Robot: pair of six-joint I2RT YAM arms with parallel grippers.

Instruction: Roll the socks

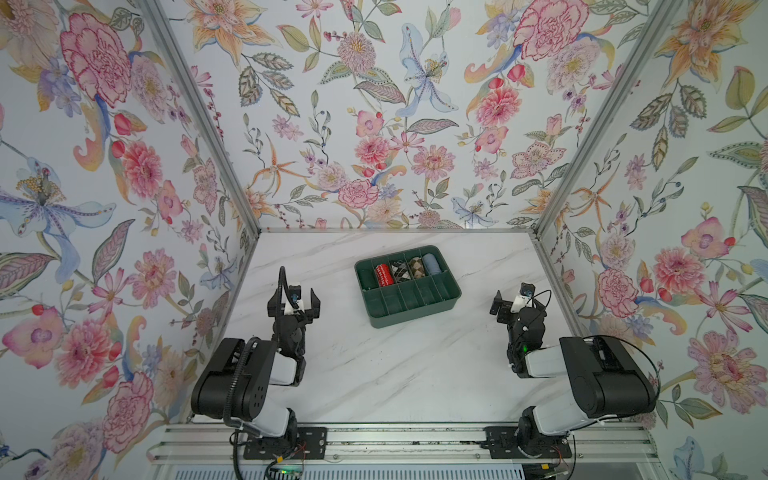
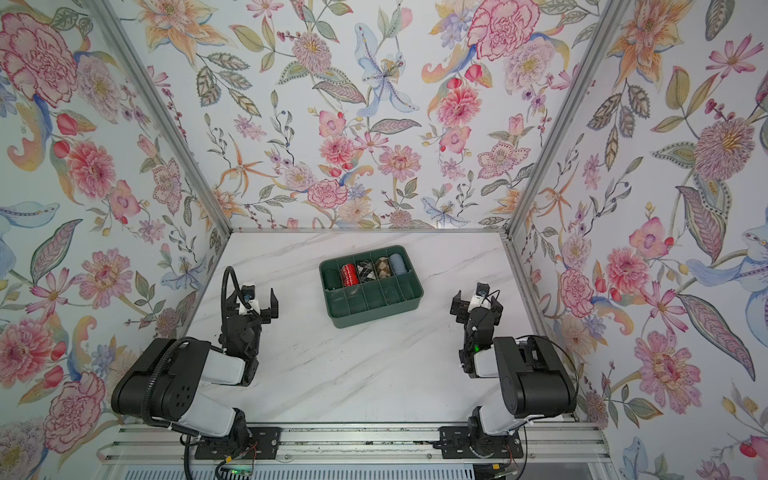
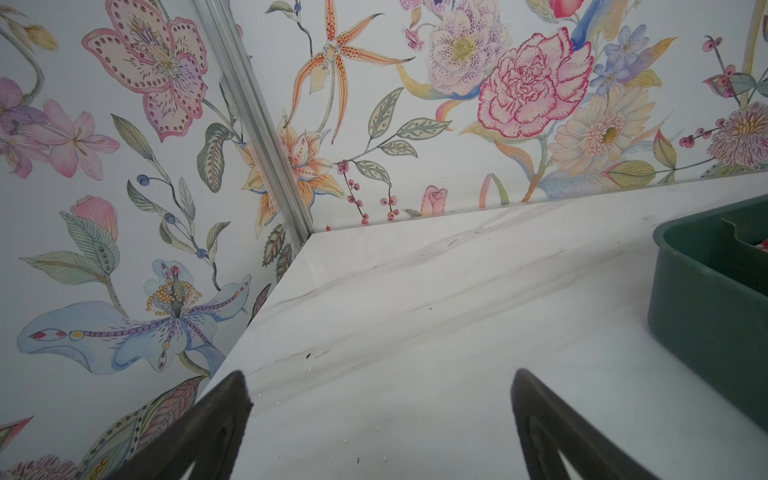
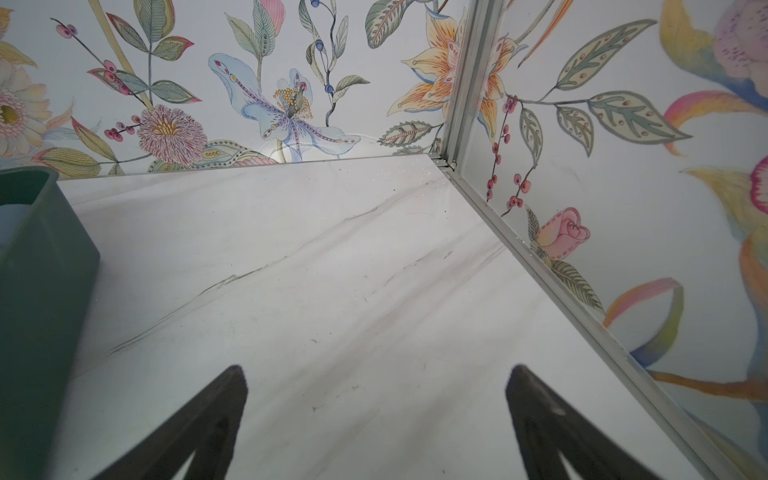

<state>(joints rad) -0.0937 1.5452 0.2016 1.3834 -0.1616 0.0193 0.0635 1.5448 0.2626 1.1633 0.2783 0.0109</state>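
Observation:
The socks (image 1: 431, 263) (image 2: 397, 262) are a grey-blue roll standing in the far-right back compartment of the green divided tray (image 1: 415, 322) (image 2: 374, 318) in both top views. A pale blue bit of the socks (image 4: 9, 224) shows over the tray wall (image 4: 45, 270) in the right wrist view. My left gripper (image 1: 294, 301) (image 2: 251, 305) (image 3: 380, 386) stands open over bare marble, left of the tray and apart from it. My right gripper (image 1: 517, 305) (image 2: 477, 307) (image 4: 376, 382) stands open to the right of the tray, holding nothing.
Beside the socks in the tray's back row sit a red white-patterned bundle (image 1: 383, 274), a black-white argyle bundle (image 1: 399, 271) and a brown argyle bundle (image 1: 416, 268). Floral walls close in three sides. A metal rail (image 1: 395, 440) carries both arm bases at the front.

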